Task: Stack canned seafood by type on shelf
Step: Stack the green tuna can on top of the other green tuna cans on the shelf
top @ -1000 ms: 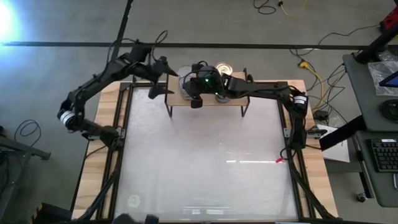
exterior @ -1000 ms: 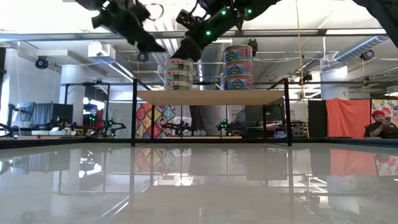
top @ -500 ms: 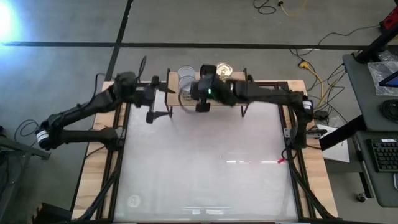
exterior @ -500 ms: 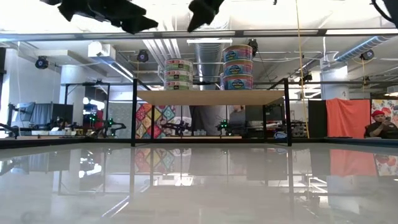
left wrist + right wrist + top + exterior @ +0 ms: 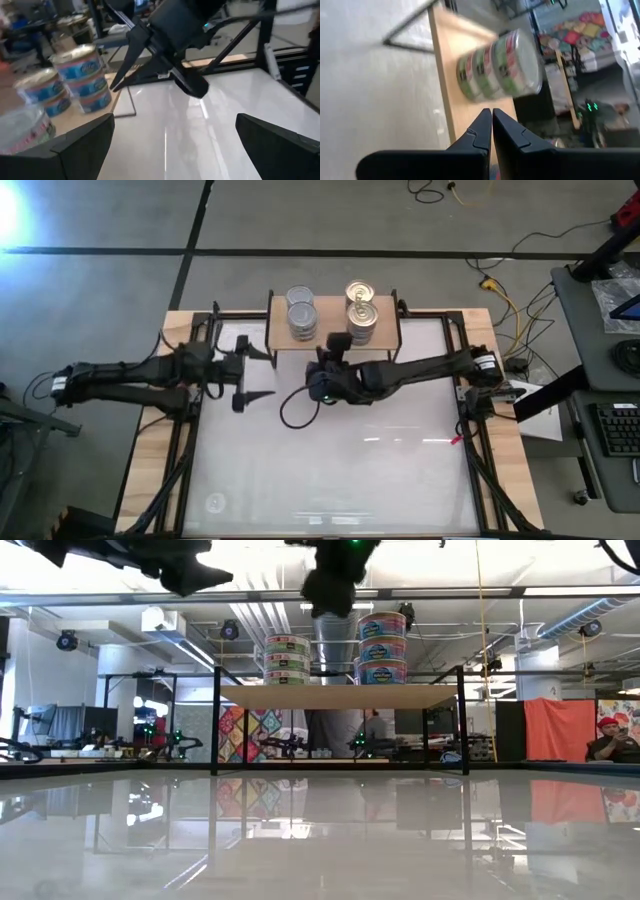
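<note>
The shelf (image 5: 335,333) stands at the table's far edge. On its left part stand stacked silver-topped tins (image 5: 301,317), green-labelled in the low view (image 5: 288,659) and the right wrist view (image 5: 500,65). On its right part stand gold-topped tins (image 5: 361,314), blue-labelled (image 5: 383,647) (image 5: 82,77). My left gripper (image 5: 247,372) (image 5: 172,145) hangs open over the table, left of the shelf, holding nothing. My right gripper (image 5: 337,348) (image 5: 491,127) is shut and empty just in front of the shelf, pointing at it.
The white table top (image 5: 340,450) stretches wide toward the near edge, framed by black rails (image 5: 190,440) and wooden borders. The right arm's wrist and a cable loop (image 5: 298,408) hang over the table's middle. Room clutter lies beyond the far edge.
My left gripper has drawn away from the shelf's left end toward the table's left and near side, keeping its height and staying open. My right gripper has pulled back from over the silver-topped tins toward the near edge and turned, staying shut. The tins have kept still.
</note>
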### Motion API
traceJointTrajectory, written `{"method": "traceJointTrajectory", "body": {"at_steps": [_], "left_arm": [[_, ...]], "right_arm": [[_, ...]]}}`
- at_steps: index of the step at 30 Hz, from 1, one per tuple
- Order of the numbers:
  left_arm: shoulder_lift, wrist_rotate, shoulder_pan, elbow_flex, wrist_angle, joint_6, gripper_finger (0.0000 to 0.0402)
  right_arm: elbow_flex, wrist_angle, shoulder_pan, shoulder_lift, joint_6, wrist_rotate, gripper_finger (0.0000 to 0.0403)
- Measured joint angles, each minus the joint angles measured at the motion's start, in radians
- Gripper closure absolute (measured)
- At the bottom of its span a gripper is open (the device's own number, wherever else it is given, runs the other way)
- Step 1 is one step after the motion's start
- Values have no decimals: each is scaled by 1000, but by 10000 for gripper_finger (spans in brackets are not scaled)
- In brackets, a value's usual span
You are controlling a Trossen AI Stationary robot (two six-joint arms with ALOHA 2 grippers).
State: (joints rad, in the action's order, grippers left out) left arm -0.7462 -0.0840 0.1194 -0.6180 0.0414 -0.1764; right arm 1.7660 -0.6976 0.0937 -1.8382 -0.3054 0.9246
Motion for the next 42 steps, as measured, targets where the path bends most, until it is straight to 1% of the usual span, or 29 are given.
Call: {"method": "traceJointTrajectory", "body": {"at_steps": [3, 5, 8, 11, 13, 18, 24, 26, 29, 31, 39, 42], "left_arm": [[3, 126, -83, 24, 0, 40, 2], [4, 184, -133, 42, -13, 63, 3], [9, 218, -190, 87, -69, 86, 7], [16, 234, -224, 134, -144, 93, 12], [22, 244, -231, 160, -183, 101, 15], [31, 309, -230, 193, -188, 138, 18], [34, 315, -230, 215, -189, 140, 18], [34, 333, -230, 217, -188, 139, 18], [35, 364, -230, 218, -187, 134, 18], [41, 366, -230, 218, -178, 125, 18], [109, 365, -230, 177, -61, 114, 18], [141, 363, -230, 157, -10, 105, 18]], "right_arm": [[-34, -3, -3, -14, 46, 30, 394], [-54, -2, -17, -23, 61, 31, 394], [-89, 5, -44, -40, 72, 22, 394], [-108, 25, -72, -63, 68, 18, 394], [-108, 49, -91, -80, 46, 19, 394], [-108, 107, -135, -132, -46, 15, 394], [-108, 169, -175, -154, -110, 16, 394], [-109, 181, -183, -157, -129, 4, 394], [-108, 239, -187, -157, -147, -56, 394], [-108, 273, -186, -157, -172, -60, 394], [-108, 397, -187, -157, -277, -68, 394], [-108, 401, -184, -152, -290, -68, 394]]}}
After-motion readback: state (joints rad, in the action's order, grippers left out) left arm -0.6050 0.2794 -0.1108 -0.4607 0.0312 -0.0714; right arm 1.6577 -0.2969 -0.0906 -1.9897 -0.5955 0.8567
